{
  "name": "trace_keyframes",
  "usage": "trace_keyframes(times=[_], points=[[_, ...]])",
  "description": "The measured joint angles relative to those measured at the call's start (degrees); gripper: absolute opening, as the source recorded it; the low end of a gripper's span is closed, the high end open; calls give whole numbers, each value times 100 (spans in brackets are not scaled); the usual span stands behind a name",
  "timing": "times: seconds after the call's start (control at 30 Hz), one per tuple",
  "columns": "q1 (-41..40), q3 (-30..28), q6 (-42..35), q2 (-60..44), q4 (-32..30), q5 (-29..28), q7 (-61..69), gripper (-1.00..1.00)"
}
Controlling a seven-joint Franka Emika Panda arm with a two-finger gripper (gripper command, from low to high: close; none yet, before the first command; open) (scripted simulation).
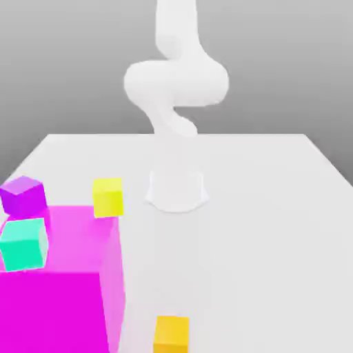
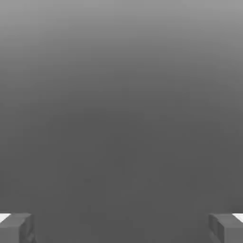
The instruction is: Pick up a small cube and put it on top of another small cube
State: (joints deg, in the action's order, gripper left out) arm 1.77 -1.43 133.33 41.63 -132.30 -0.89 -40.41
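The claw (image 2: 121, 228) hangs spread and empty; the orange cube (image 1: 171, 334) sits at the exterior view's bottom centre, the yellow cube (image 1: 108, 196) left of centre on top of the big magenta cube.

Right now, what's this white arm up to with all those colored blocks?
Nothing is held yet. The gripper is open with nothing between its fingers. The orange cube sits alone at the table's near edge, and the yellow cube it should go on sits nearer the arm's base, on top of the big magenta cube.
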Motion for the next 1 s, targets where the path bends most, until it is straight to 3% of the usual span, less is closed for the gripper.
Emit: trace_keyframes(times=[0.33, 0.6, 1.0], points=[[673, -657, 627, -1684, -208, -163, 2336, 0], [1052, -1093, 1127, -3025, -374, 41, 4412, 0], [957, -1005, 1859, -5073, -616, 629, 7723, 0]])
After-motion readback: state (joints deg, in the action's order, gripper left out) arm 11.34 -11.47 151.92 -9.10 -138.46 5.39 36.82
